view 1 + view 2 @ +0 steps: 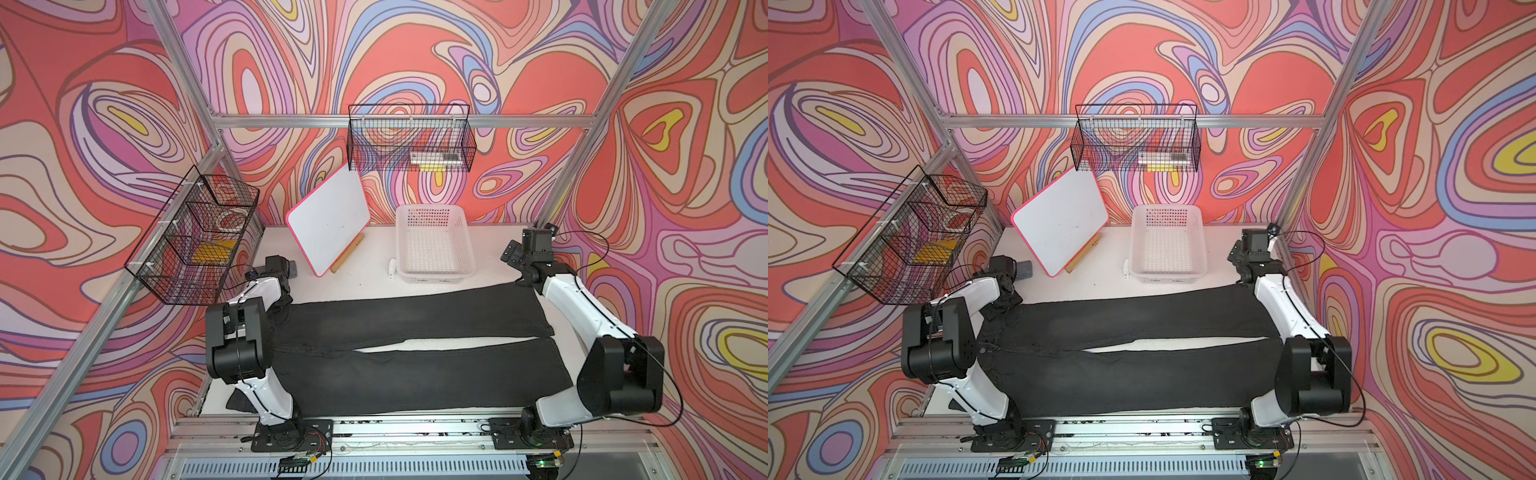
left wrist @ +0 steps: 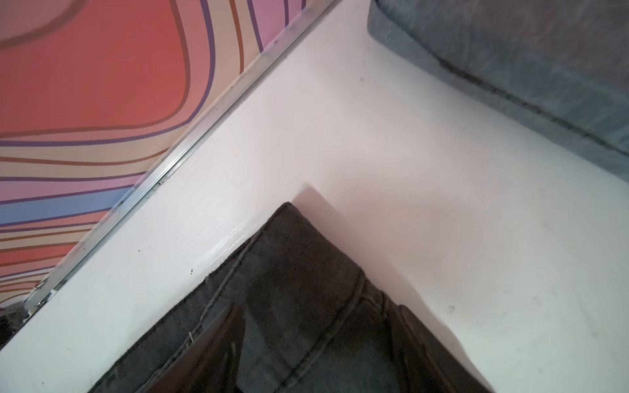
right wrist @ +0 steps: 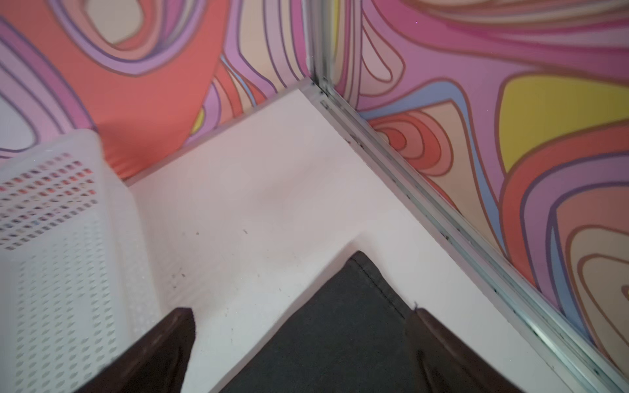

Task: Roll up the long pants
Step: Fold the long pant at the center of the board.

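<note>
The left gripper (image 2: 320, 308) straddles the waistband corner with jaws partly apart, while the right gripper (image 3: 303, 313) stands wide over a hem corner. The long pants (image 1: 415, 365) lie flat across the desk (image 1: 374, 282), waist at its left edge, hems at its right, near the white basket (image 1: 432, 249).

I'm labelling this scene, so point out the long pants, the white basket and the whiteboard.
long pants (image 1: 415, 318): in a top view, middle of the far leg.
white basket (image 1: 436, 277): in a top view, its near wall.
whiteboard (image 1: 328, 220): in a top view, centre of its white face.
</note>
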Robot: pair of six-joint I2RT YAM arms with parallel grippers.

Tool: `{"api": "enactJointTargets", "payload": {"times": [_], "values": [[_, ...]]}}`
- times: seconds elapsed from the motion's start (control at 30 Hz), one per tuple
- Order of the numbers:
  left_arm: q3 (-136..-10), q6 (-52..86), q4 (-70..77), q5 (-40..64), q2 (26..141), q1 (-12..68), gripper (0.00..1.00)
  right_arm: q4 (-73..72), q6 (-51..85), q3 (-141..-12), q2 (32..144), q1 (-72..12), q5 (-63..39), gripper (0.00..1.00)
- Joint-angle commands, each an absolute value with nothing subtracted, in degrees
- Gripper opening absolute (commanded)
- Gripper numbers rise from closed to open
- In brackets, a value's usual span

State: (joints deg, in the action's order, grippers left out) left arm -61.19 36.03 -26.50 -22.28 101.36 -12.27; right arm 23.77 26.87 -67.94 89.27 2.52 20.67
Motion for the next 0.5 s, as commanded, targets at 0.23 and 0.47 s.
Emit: {"api": "enactJointTargets", "payload": {"times": [0.23,0.47], "values": [[-58.95,35.51,-26.45,-17.28,103.75,-14.28,0.34,41.28,37.36,-84.49,110.67,6.07,16.37,0.98],[-59.06,36.04,-25.30,-16.97,104.41,-14.35,0.23,43.80,40.07,-91.14,121.10,9.26,13.60,0.85]]}}
